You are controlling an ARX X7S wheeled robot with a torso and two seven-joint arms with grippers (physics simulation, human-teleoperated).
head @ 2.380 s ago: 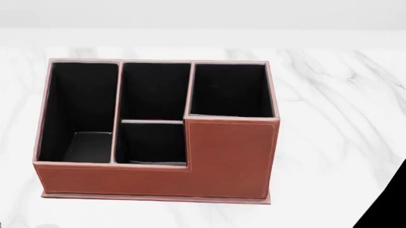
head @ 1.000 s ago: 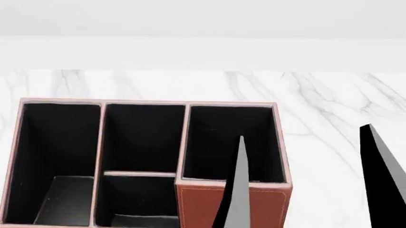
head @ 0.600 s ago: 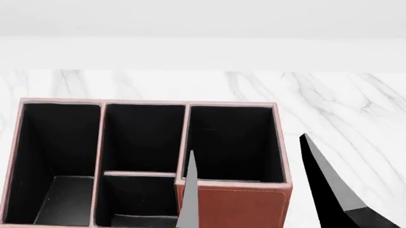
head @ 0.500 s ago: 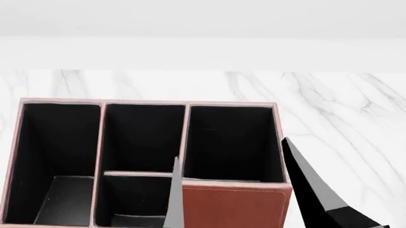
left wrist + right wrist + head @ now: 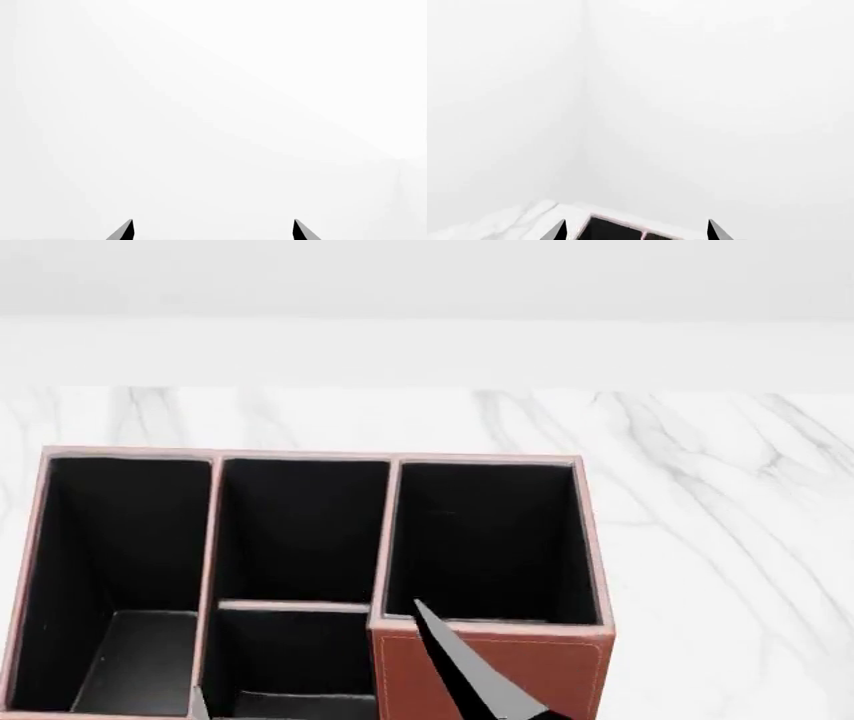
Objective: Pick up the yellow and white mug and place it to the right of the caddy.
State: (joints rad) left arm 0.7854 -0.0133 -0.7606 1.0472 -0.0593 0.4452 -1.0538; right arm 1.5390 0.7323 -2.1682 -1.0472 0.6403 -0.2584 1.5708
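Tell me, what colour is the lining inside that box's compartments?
Black, inside a reddish-brown caddy with pale stitching. The head view shows it best.

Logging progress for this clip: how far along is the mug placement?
Nothing looks done. The caddy stands on the marble table, and no mug shows in any view. Both end effectors, left and right, show spread, empty fingertips. Finding, grasping and placing the mug all remain.

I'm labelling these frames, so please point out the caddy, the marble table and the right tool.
caddy [image 5: 487, 670]: head view, front face of its taller section.
table [image 5: 721, 540]: head view, bare marble right of the caddy.
right tool [image 5: 637, 231]: right wrist view, midway between its two fingertips.
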